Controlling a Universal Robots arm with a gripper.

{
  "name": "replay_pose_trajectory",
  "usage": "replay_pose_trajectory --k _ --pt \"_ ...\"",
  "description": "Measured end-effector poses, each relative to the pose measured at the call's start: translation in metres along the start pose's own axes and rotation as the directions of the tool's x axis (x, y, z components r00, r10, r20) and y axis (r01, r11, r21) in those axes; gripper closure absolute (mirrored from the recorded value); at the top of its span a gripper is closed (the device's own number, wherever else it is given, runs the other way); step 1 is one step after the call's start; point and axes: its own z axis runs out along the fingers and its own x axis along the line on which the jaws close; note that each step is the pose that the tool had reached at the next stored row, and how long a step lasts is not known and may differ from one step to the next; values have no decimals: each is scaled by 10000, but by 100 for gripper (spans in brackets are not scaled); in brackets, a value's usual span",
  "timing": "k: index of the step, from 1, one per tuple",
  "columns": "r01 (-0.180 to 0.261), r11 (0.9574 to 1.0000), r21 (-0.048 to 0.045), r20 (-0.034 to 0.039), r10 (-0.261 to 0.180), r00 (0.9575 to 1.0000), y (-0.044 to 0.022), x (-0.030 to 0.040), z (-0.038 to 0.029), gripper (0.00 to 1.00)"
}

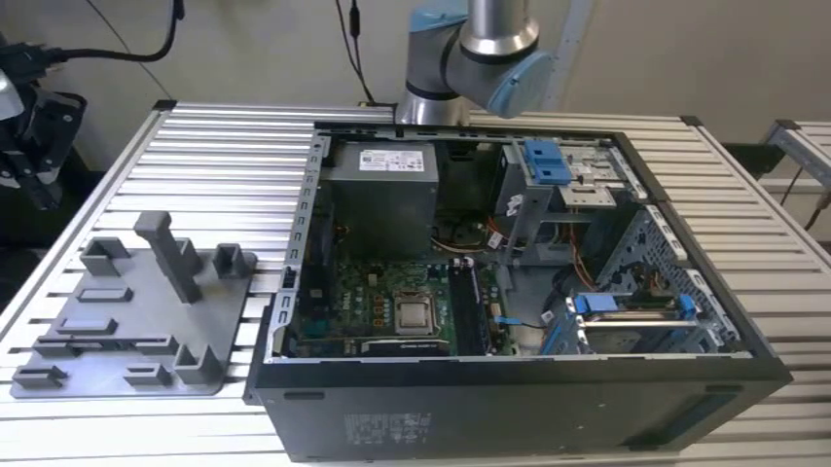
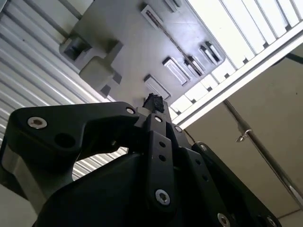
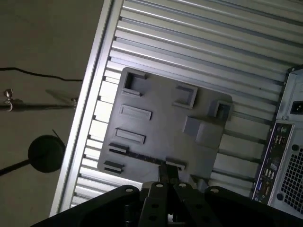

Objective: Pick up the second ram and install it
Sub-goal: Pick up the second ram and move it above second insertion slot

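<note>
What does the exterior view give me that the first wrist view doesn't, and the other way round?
Exterior view adds the open interior of the computer case, with motherboard and power supply. First wrist view adds the end effector, the case's rear ports and the floor. Both share the grey fixture tray, the case and the slatted table.

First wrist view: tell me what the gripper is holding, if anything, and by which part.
Nothing, it seems: the gripper hangs shut above the grey tray, its tips pressed together and bare.
</note>
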Motion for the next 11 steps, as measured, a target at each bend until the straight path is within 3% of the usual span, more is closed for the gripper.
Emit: replay_pose_trajectory --k 5,11 --pt "536 9985 61 -35 -536 9986 0 0 0 89" --pt "1100 9938 145 -84 -1099 9939 0 0 0 89"
